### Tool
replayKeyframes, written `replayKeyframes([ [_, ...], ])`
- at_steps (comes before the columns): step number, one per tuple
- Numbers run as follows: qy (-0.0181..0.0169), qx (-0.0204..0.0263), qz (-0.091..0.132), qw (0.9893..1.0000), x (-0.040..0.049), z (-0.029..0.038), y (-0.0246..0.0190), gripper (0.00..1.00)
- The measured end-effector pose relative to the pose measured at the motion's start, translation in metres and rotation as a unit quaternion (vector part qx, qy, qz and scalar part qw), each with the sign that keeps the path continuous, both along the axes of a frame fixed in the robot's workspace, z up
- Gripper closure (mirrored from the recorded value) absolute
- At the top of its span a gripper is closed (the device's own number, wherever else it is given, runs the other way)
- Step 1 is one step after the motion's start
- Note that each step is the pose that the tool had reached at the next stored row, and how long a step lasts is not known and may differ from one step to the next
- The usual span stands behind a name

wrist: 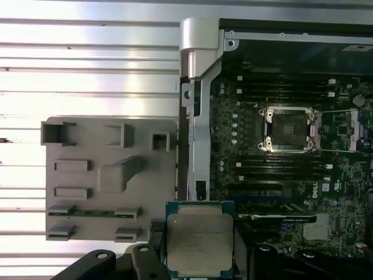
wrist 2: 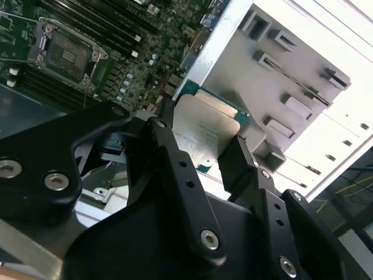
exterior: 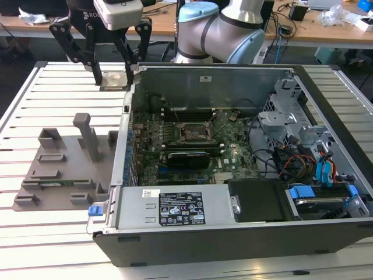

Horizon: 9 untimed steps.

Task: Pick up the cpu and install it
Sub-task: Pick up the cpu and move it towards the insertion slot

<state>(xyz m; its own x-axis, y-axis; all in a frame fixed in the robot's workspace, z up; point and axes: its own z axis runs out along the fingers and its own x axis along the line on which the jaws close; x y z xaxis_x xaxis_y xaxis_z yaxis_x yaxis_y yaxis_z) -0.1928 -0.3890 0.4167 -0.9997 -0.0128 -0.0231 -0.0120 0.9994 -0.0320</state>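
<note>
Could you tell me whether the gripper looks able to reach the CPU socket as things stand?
Probably yes: the gripper, shut on the cpu, hangs beside the open computer case, and nothing lies over the socket.

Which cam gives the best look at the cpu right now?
First wrist view: the cpu faces the camera, nearly its whole metal top visible. The second wrist view shows it tilted, partly behind the gripper. The exterior view shows it far off between the fingertips.

Silver-topped cpu (wrist: 199, 239) level, apparently gripped in claw (wrist 2: 201, 143).
</note>
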Motion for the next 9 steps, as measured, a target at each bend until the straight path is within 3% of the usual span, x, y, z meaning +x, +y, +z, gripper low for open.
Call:
replayKeyframes([
  [9, 0.0001, 0.0, 0.0, 1.0, 0.0133, -0.0008, 0.0033, 0.45],
])
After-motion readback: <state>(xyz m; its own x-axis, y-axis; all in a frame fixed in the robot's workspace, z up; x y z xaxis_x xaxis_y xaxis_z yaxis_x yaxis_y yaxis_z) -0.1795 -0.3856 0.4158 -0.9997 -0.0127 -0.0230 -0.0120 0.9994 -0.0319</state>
